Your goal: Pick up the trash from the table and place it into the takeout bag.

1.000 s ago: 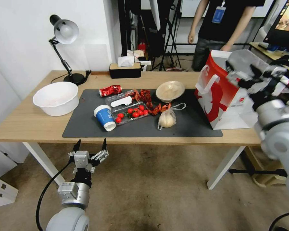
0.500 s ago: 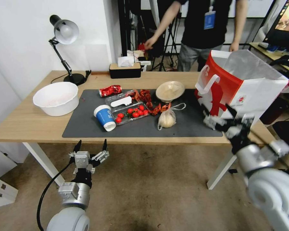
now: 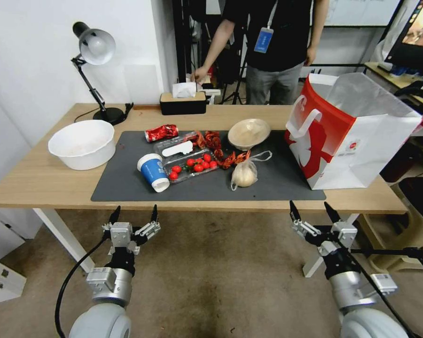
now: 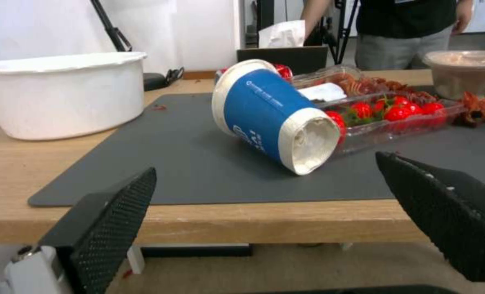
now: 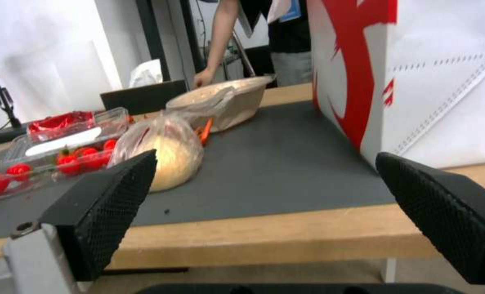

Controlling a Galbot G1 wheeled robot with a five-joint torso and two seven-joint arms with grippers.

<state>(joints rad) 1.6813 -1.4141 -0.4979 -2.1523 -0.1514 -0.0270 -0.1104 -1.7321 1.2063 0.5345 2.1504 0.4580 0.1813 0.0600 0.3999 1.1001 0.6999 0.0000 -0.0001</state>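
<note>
Red can [image 3: 161, 132], one blue cup [image 3: 153, 172], two pincers

Your left gripper [image 3: 133, 212] and right gripper [image 3: 314, 209] look alike: slim black fingers with cross-hatched pads [image 4: 111, 220], pale grey knuckle blocks, dark wrists, silver cylindrical forearms on rounded light-grey housings. You have a black cable [image 3: 66, 286] looping beside the left arm.

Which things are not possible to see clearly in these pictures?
- Inside of the takeout bag: head view, hidden by its own walls.
- Blue paper cup's inside: left wrist view, its base faces the camera.
- Beige round bowl: right wrist view, partly behind the bun bag.
- Bag logo: head view, too small to read.
</note>
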